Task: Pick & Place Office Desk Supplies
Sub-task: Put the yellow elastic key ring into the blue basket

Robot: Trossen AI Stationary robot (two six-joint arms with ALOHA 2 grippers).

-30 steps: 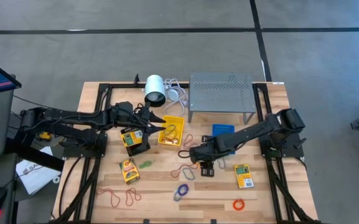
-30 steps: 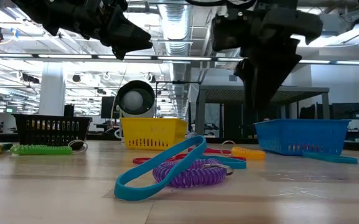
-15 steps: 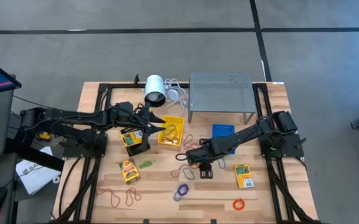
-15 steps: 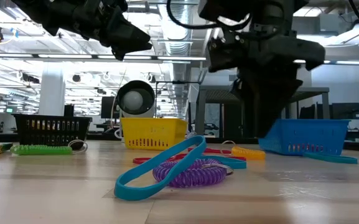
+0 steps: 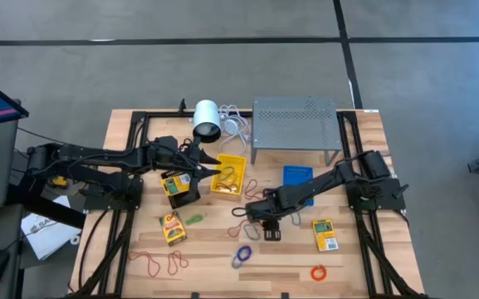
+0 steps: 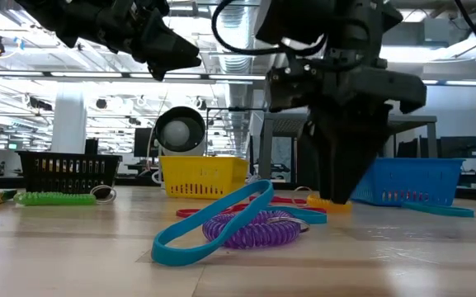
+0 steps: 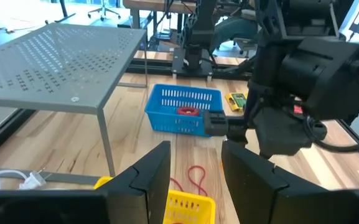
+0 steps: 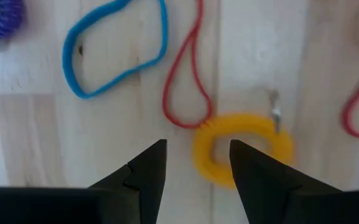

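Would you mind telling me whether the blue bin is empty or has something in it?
Not empty. The left wrist view shows a red band lying inside the blue bin, seen through its open top.

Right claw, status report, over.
Right claw open, low over yellow coil band, nothing held. Left claw open, empty, above yellow bin. Red loop touches the coil.

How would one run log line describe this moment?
right gripper: open, low over yellow coiled loop | left gripper: open, above yellow bin
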